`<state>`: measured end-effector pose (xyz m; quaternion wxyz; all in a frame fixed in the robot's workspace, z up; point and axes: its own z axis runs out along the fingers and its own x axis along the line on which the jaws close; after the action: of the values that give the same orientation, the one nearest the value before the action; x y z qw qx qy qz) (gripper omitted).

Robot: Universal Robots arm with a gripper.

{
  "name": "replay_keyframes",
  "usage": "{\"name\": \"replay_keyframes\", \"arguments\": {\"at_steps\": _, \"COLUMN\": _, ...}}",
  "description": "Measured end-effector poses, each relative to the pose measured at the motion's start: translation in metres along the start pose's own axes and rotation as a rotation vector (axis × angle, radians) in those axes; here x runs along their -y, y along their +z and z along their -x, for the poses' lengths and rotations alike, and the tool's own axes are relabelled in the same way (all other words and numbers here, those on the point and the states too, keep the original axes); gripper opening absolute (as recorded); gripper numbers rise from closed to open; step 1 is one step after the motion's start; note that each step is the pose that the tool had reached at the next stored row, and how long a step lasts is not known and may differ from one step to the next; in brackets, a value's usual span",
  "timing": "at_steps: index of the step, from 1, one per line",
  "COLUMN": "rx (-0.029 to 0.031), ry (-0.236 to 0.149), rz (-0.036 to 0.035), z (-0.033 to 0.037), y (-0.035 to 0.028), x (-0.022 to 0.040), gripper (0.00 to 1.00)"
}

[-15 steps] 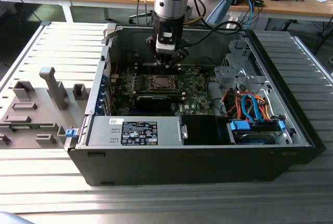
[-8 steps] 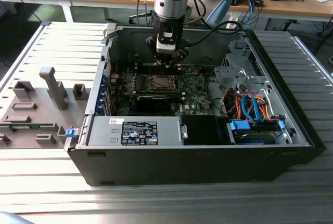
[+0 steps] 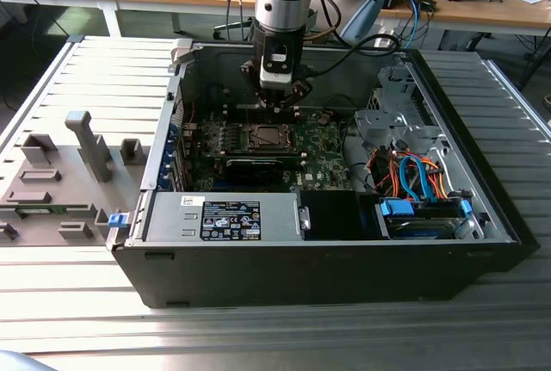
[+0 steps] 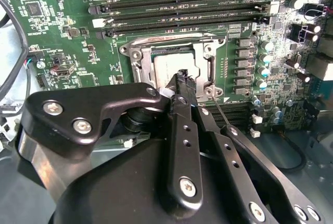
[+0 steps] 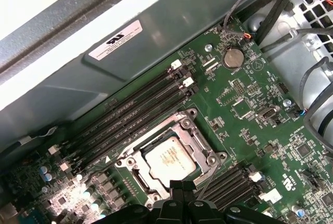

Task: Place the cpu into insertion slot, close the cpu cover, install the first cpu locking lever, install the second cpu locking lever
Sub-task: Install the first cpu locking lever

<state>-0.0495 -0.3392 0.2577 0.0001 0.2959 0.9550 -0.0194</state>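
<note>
Small flat square cpu (image 5: 169,159), dull silver-grey top facing up, seated level in the insertion slot (image 5: 186,122), a dark square socket with a silvery rim on the green circuit board (image 5: 244,130), between rows of long black slots (image 5: 135,115). Thin silvery cpu cover (image 4: 140,67) down flat over the slot, framing the chip through its square window. One thin wire locking lever (image 4: 221,112) just beside a corner of the cover, apparently slanting up off the board rather than latched, though hard to tell.
</note>
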Motion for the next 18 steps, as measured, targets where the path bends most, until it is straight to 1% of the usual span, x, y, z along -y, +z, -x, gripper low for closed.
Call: {"name": "replay_keyframes", "arguments": {"at_steps": 18, "rx": 0.0013, "ry": -0.034, "rz": 0.0004, "z": 0.0, "y": 0.0, "x": 0.0, "gripper": 0.11}}
